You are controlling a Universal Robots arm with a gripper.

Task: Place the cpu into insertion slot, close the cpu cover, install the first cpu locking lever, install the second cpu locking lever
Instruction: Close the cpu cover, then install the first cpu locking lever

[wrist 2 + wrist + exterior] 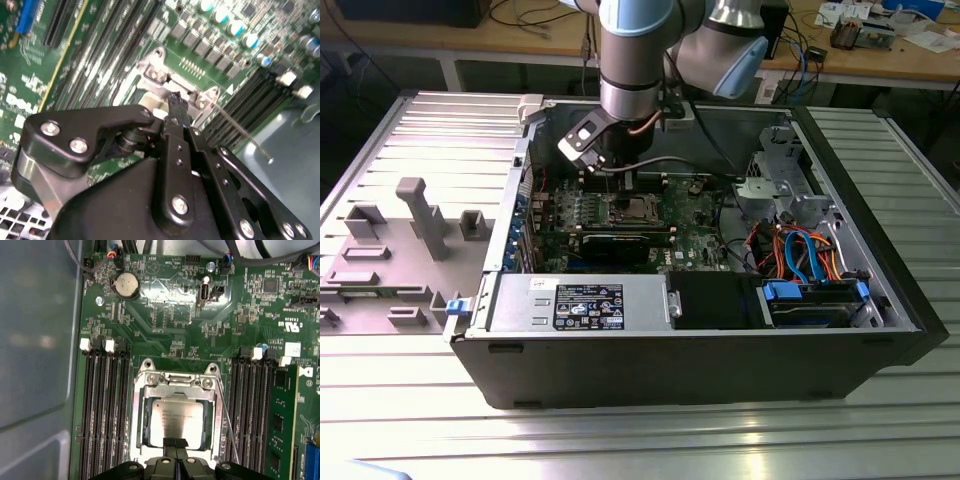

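The cpu (177,420), a silver-grey square, lies flat in the insertion slot (176,415) on the green board. The cpu cover (140,412), a silvery frame, lies down around it, with the chip showing through its window. A thin wire locking lever (227,427) runs along one side of the socket and angles away from it; in the second wrist view the lever (245,132) stands free above the board. My gripper (175,442) is shut with nothing between its fingers, its black tips at the cpu's edge. In the exterior view the gripper (625,190) hangs over the insertion slot (632,209).
Black memory slots (102,415) flank the socket on both sides. A coin battery (126,285) sits further along the board. The open case has a power supply (580,305), drive cage (780,180) and coloured cables (800,250). Grey fixtures (420,215) stand at the exterior view's left.
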